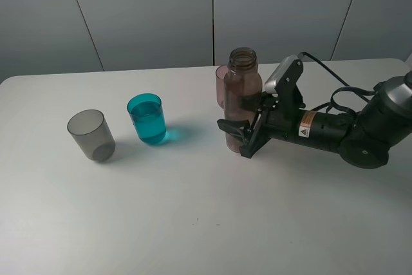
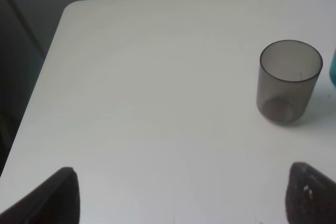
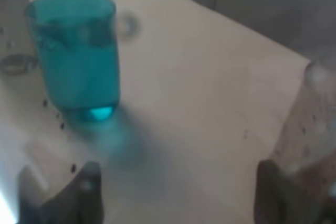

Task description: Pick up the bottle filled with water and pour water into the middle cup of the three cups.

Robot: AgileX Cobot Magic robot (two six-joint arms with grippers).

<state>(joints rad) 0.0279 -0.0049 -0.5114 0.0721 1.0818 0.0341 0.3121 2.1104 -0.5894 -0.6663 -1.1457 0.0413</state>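
Now the right gripper (image 1: 243,134) is just beside the bottle (image 1: 242,98), upright on the worktop (image 1: 193,223), close in front of the pink cup (image 1: 221,82). Teal cup (image 1: 147,119) already looks well filled. Risk: knocking the pink cup. Left gripper (image 2: 178,195) jaws open, near the grey cup (image 2: 288,81).

a white table (image 1: 193,210) with rounded corners carries a grey cup (image 1: 91,134), a teal cup (image 1: 147,118) holding water, a pinkish cup (image 1: 221,85) and an uncapped bottle (image 1: 241,98).
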